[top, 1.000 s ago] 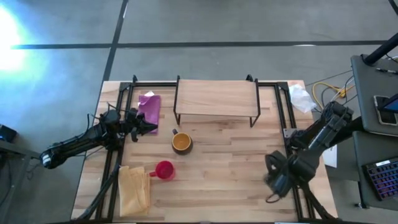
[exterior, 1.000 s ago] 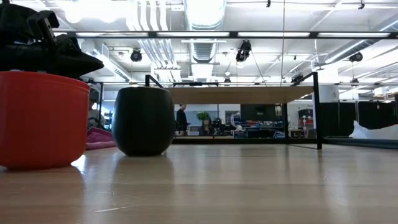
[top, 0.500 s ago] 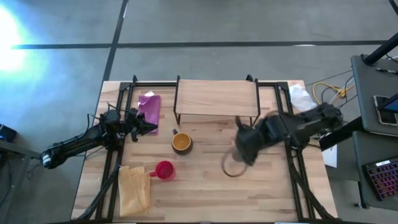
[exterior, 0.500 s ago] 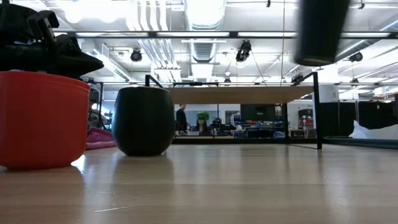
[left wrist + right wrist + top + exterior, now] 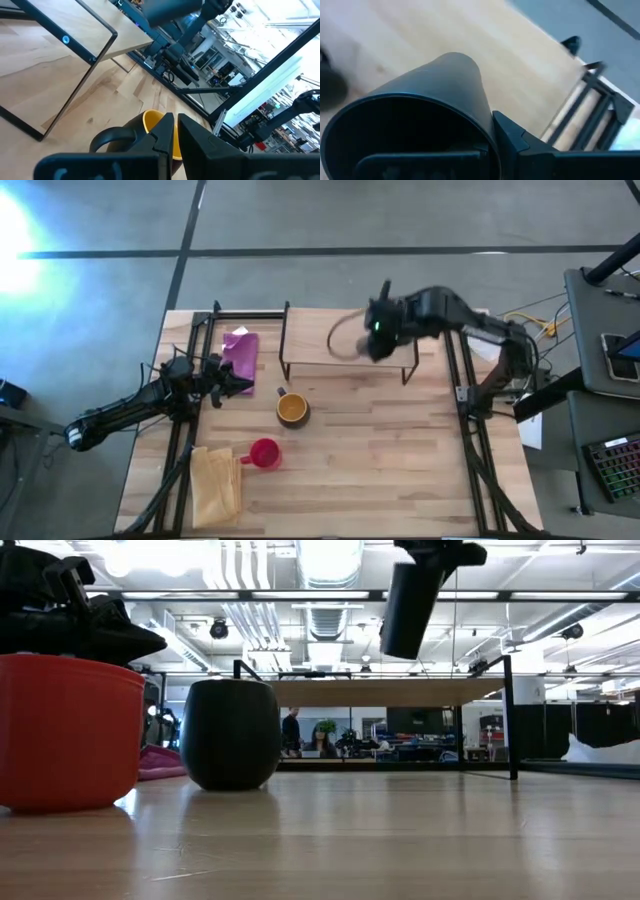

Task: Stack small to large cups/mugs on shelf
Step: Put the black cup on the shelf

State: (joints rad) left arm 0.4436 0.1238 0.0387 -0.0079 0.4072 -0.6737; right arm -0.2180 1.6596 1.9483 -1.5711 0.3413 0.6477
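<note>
The tall black cup is in my right gripper, up in the air over the light-wood shelf; in the low view the cup hangs tilted above the shelf board. The dark mug with the yellow inside stands on the table in front of the shelf. The red mug stands nearer the front edge. My left gripper is shut and empty, left of the yellow-inside mug, which shows just past its fingers. My right gripper holds the black cup at its rim: one finger lies on the outside of the wall, the other seems to be inside the mouth. The cup is lifted clear above the shelf and hangs tilted below the gripper, base lowest.
A purple cloth lies left of the shelf and a yellowish cloth at the front left. A white crumpled thing lies at the far right. Black metal rails run along both sides of the table.
My right gripper has swung with the black cup from the table's near right side toward the far edge and up, passing over the middle of the table. The cup, which was low over the table, is now high above the shelf.
</note>
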